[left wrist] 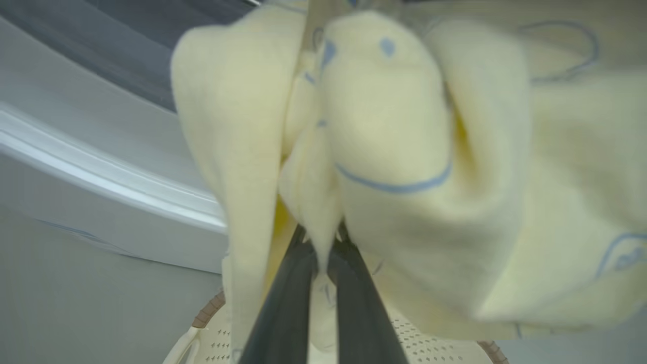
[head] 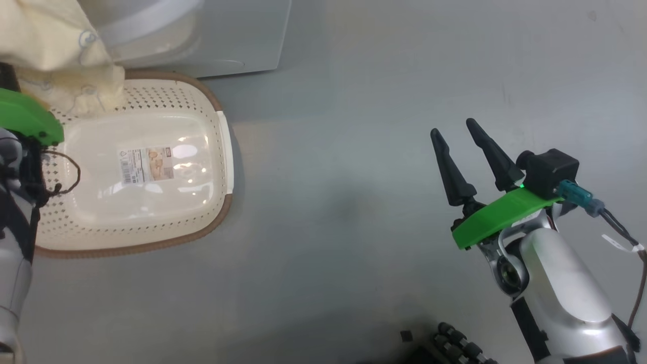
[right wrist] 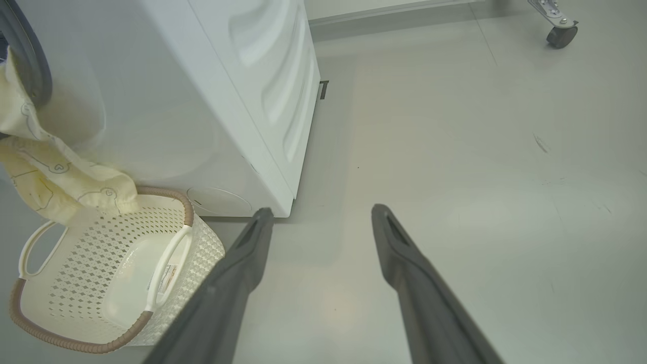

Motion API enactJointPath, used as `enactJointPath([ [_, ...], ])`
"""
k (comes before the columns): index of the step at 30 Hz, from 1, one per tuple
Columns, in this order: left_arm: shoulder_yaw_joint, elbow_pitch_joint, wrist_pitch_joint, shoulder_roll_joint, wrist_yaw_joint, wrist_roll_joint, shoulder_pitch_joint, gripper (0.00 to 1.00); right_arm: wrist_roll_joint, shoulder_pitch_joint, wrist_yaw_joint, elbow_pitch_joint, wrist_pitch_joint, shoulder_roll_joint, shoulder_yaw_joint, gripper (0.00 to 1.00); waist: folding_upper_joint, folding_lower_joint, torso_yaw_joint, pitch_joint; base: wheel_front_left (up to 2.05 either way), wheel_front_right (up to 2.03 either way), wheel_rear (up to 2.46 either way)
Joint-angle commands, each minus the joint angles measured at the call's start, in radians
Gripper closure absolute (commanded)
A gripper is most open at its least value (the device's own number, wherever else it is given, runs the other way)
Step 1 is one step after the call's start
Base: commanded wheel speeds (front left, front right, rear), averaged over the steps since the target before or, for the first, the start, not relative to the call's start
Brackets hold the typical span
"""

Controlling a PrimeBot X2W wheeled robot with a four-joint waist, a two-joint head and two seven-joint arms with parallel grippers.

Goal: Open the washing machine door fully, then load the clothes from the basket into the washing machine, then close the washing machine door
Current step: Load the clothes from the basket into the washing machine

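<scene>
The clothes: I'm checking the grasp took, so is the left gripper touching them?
Touching. The left wrist view shows the left gripper shut on the clothes, a fold of cloth pinched between its two dark fingers.

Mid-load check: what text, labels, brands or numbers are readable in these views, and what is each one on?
No text can be read word for word.
The label sticker inside the basket: barcode, fine print and a picture, too small to read.
The clothes: blue outline drawings, no letters.
The washing machine: no lettering on the panels in view.
The white tag on the right arm's cable: too small to read.
</scene>
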Motion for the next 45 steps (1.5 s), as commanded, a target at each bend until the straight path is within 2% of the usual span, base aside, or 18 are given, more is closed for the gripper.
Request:
enactJointPath([
  [1,0.008,-0.071,-0.018,0.071,0.001,-0.021,0.003,1.00,-0.006,0.030,0.000,-0.019,-0.010,-0.001,0.010,0.00,0.0000,0.0001,0.013,-0.011,0.00,0.00,0.00],
  [8,-0.002,-0.236,-0.026,0.141,0.001,-0.069,0.008,1.00,0.000,0.032,0.000,-0.019,-0.010,-0.001,0.023,0.00,0.0000,0.0001,0.027,-0.017,0.00,0.00,0.00],
  [15,0.005,-0.329,0.008,0.201,0.004,-0.079,-0.051,1.00,0.011,0.030,0.000,-0.027,-0.010,-0.001,0.038,0.00,0.0000,0.0001,0.013,0.002,0.00,0.00,0.00],
  [25,-0.025,-0.428,0.184,0.309,0.020,-0.026,-0.274,1.00,0.057,0.022,0.000,-0.038,-0.010,-0.001,0.076,0.00,0.0000,0.0001,-0.043,0.061,0.00,0.00,0.00],
  [28,-0.028,-0.437,0.199,0.324,0.024,-0.006,-0.373,1.00,0.071,0.015,0.000,-0.041,-0.010,-0.001,0.093,0.00,0.0000,0.0001,-0.060,0.079,0.00,0.00,0.00],
  [34,-0.023,-0.390,0.129,0.324,0.056,0.038,-0.525,1.00,0.103,0.005,0.000,-0.048,-0.010,-0.001,0.119,0.00,0.0000,0.0001,-0.088,0.103,0.00,0.00,0.00],
  [45,-0.088,-0.172,0.153,0.285,0.038,0.064,-0.569,1.00,0.118,-0.010,0.000,-0.056,-0.010,-0.001,0.136,0.00,0.0000,0.0001,-0.103,0.146,0.00,0.00,0.00],
])
